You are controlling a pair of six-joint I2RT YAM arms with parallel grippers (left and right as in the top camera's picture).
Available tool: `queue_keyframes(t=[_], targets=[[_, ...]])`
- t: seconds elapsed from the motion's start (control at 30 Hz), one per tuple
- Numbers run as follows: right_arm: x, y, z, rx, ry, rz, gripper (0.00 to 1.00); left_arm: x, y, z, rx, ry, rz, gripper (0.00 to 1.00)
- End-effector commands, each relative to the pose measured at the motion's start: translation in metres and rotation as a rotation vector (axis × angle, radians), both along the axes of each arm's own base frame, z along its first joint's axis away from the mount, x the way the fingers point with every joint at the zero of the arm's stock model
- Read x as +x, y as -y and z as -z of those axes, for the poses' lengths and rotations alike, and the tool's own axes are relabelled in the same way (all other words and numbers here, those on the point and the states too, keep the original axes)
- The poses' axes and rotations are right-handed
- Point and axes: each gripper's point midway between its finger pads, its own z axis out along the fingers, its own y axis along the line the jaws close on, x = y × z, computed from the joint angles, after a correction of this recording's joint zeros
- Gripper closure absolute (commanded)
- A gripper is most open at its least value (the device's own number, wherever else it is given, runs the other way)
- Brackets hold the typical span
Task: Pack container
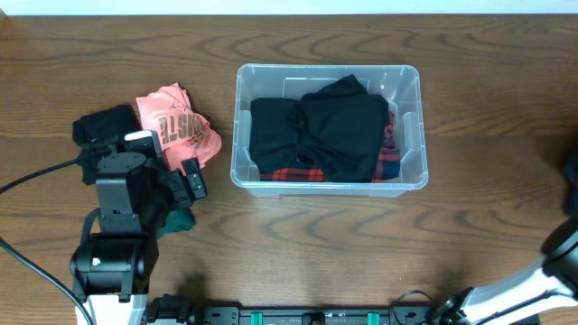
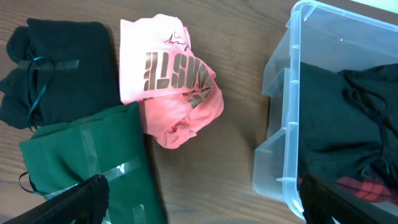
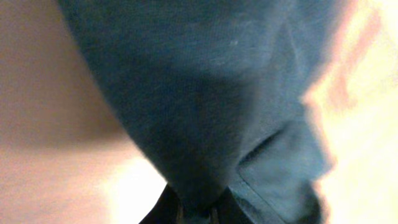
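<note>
The clear container [image 1: 327, 69] stands at the table's centre. It holds a black garment [image 1: 325, 126] over a red plaid one [image 1: 298, 171]. In the left wrist view the container [image 2: 277, 155] is at the right. My left gripper [image 2: 199, 208] is open and empty above bare wood, between a dark green garment [image 2: 87, 155] and the container's corner. In the overhead view it [image 1: 185, 185] sits left of the container. My right gripper [image 3: 196, 214] is shut on a blue-teal garment [image 3: 205, 93] that fills its blurred view. Its jaws are out of the overhead view.
A pink printed shirt [image 1: 176, 126] lies crumpled left of the container, also in the left wrist view [image 2: 168, 81]. A folded black garment [image 1: 104, 126] lies further left [image 2: 56, 68]. The right arm's white link [image 1: 560, 253] shows at the bottom right edge.
</note>
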Motion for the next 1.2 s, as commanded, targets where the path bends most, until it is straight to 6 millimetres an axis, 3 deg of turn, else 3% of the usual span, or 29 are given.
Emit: queue_keyframes(t=[0.0,0.13,0.17,0.3,0.4,0.47,0.6,0.7,0.8,1.03,1.17], targets=[[0.062,-0.057,-0.098,-0.092,0.244,-0.199,0.99,0.001,0.000,-0.009,-0.004,0.018,-0.006,0.02],[0.092,-0.134,-0.175,-0.172,0.393,-0.399,0.99,0.001,0.000,-0.009,-0.004,0.016,-0.006,0.02],[0.096,-0.151,-0.187,-0.178,0.419,-0.436,0.99,0.001,0.000,-0.008,-0.004,0.015,-0.006,0.02],[0.103,-0.255,-0.228,-0.186,0.495,-0.721,0.99,0.001,0.000,-0.008,-0.004,0.015,-0.006,0.02],[0.099,-0.335,-0.233,-0.174,0.490,-0.961,0.99,0.001,0.000,-0.008,-0.004,0.015,-0.006,0.02],[0.092,-0.375,-0.227,-0.162,0.463,-1.075,0.99,0.001,0.000,-0.008,-0.004,0.015,-0.006,0.02],[0.067,-0.433,-0.206,-0.125,0.362,-1.270,0.99,0.000,0.000,-0.008,-0.004,0.011,-0.006,0.02],[0.049,-0.456,-0.195,-0.092,0.307,-1.340,0.99,0.000,0.000,-0.007,-0.004,0.008,-0.006,0.02],[0.040,-0.464,-0.189,-0.092,0.270,-1.363,0.99,-0.001,0.000,-0.007,-0.004,0.007,-0.006,0.02],[0.039,-0.464,-0.189,-0.112,0.259,-1.368,0.99,-0.002,0.000,-0.005,-0.004,-0.003,-0.006,0.02],[0.042,-0.479,-0.192,-0.140,0.280,-1.464,0.99,-0.004,0.000,-0.004,-0.003,-0.011,-0.006,0.02]])
